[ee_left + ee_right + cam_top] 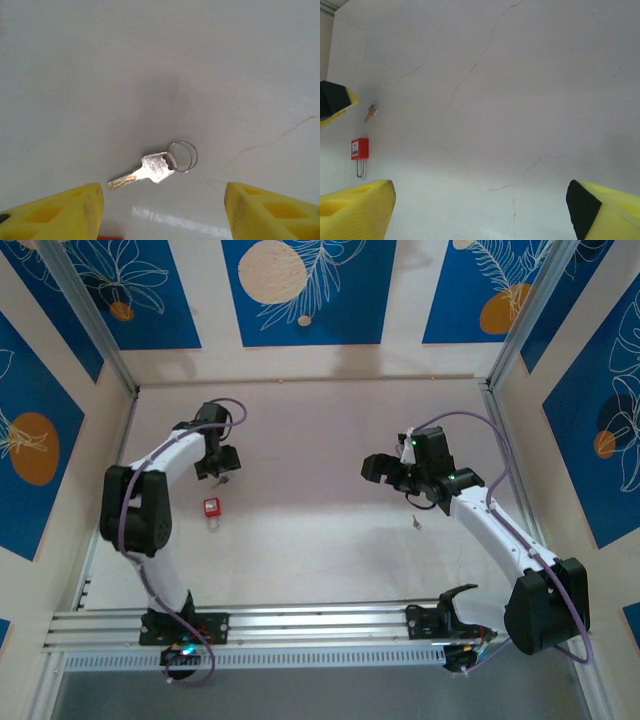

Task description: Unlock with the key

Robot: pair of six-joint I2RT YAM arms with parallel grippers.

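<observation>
The left gripper (161, 195) hangs over the pale, faintly veined tabletop (150, 60), its yellow fingers (60, 212) spread apart and touching nothing. Between them and a little ahead, the tiny silver-grey metal key (146, 172) lies flat with a thin wire ring (183, 155) through its head. A small red padlock (212, 507) lies nearby. Well to the right, the right gripper (481, 195) gapes wide, empty.

- Pale table (320, 550) with faint brown veins (rather like marble).
- Cream walls (400, 360) bearing blue panels (345, 300) with white leaves and orange circles.
- Aluminium rail (320, 618) along the near edge.
</observation>
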